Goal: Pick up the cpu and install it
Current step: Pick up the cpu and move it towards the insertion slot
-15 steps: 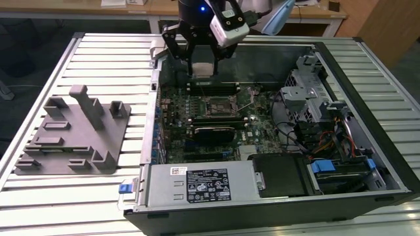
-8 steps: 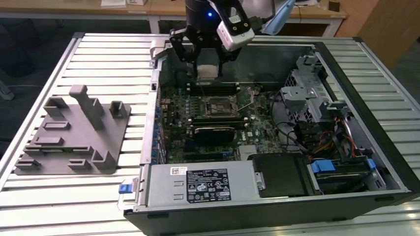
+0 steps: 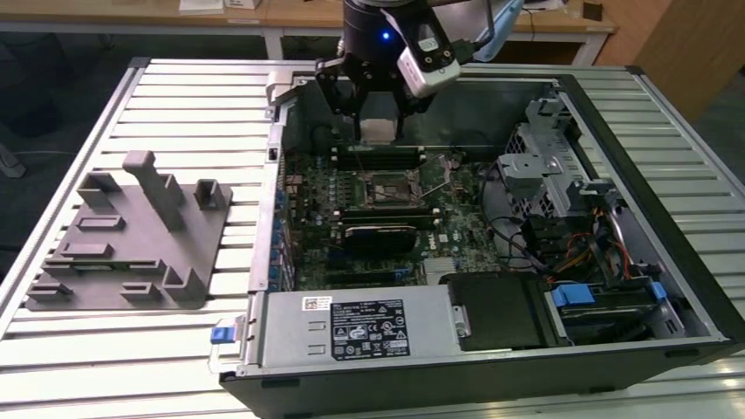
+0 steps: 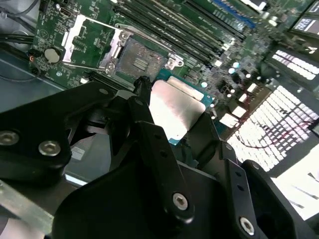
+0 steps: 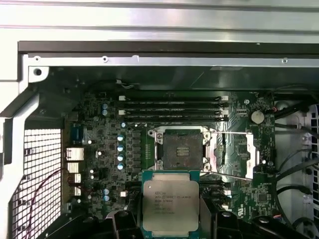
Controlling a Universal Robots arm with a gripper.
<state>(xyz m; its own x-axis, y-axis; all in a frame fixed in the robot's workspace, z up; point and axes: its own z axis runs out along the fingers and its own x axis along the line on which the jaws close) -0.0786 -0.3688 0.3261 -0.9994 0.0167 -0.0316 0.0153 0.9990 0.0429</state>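
Silver chip (image 5: pixel 171 196) pinched by its edges in your gripper (image 5: pixel 171 221), held level for square seating, hovering near open socket (image 5: pixel 180 151), latch frame (image 5: pixel 217 149) swung clear.

on the table (image 3: pixel 198 96) the computer case (image 3: pixel 686 288) sits toward the exterior view's right, with the fixture tray (image 3: pixel 128 244) beside it on the left. inside, the cpu (image 3: pixel 378 135) hangs in the gripper (image 3: pixel 379 131) above the motherboard (image 3: pixel 454 218), near the socket (image 3: pixel 386 188).
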